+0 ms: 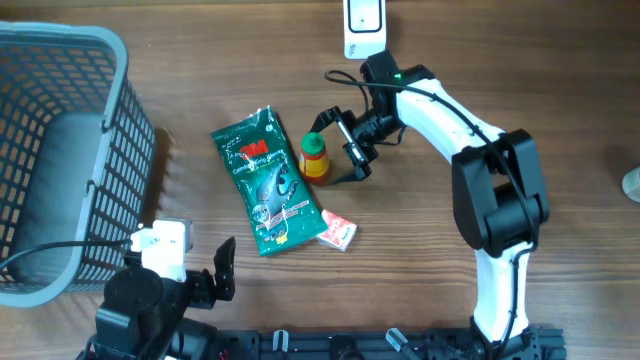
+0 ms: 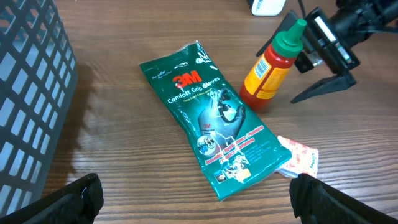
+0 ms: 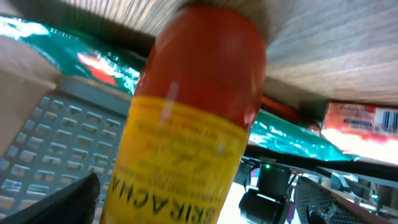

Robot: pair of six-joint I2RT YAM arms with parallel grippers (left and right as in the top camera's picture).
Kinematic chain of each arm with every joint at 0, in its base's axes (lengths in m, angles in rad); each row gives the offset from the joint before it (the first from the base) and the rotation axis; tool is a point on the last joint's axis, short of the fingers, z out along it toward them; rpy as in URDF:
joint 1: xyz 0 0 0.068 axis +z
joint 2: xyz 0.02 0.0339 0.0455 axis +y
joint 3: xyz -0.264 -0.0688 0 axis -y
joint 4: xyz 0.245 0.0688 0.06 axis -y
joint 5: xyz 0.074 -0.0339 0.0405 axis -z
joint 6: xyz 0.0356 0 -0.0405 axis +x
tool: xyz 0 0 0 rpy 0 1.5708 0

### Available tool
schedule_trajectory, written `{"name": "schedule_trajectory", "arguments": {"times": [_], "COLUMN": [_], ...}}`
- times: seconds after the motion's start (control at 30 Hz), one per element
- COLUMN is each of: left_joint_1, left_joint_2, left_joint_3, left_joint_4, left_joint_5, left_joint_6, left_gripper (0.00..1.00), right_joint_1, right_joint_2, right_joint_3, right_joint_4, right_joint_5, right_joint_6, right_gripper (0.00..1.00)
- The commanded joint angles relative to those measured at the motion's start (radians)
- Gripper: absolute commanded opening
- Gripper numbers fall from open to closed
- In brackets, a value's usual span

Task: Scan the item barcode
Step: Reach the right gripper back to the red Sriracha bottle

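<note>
The left gripper (image 2: 199,208) hangs spread and empty at the near edge. Further out, the sriracha bottle (image 1: 315,158) stands between the green glove packet (image 1: 268,180) and the right gripper (image 1: 343,143), whose jaws gape wide, grasping nothing, just beside the bottle. Closing high or off-centre would likely tip the narrow bottle onto the packet. It is red with a yellow label and a green cap; no barcode shows. The white scanner (image 1: 363,25) lies beyond.
</note>
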Motion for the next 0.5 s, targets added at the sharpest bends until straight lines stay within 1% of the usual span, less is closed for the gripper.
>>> {"name": "schedule_trajectory", "arguments": {"times": [0.0,0.23,0.33,0.47], "left_joint_1": [0.005,0.005,0.005,0.005], "left_joint_2": [0.000,0.000,0.000,0.000], "left_joint_3": [0.008,0.008,0.008,0.008], "left_joint_4": [0.002,0.002,0.002,0.002], "left_joint_5": [0.009,0.009,0.009,0.009], "left_joint_6": [-0.006,-0.006,-0.006,-0.006], "left_gripper": [1.00,1.00,1.00,1.00], "right_joint_1": [0.005,0.074,0.089,0.089], "right_joint_2": [0.034,0.071,0.115,0.138], "right_joint_3": [-0.006,-0.006,-0.006,-0.006], "right_joint_4": [0.018,0.083,0.146,0.152], "right_joint_5": [-0.028,-0.028,-0.035,-0.022], "right_joint_6": [0.040,0.108,0.140,0.140], "right_gripper": [1.00,1.00,1.00,0.93]}}
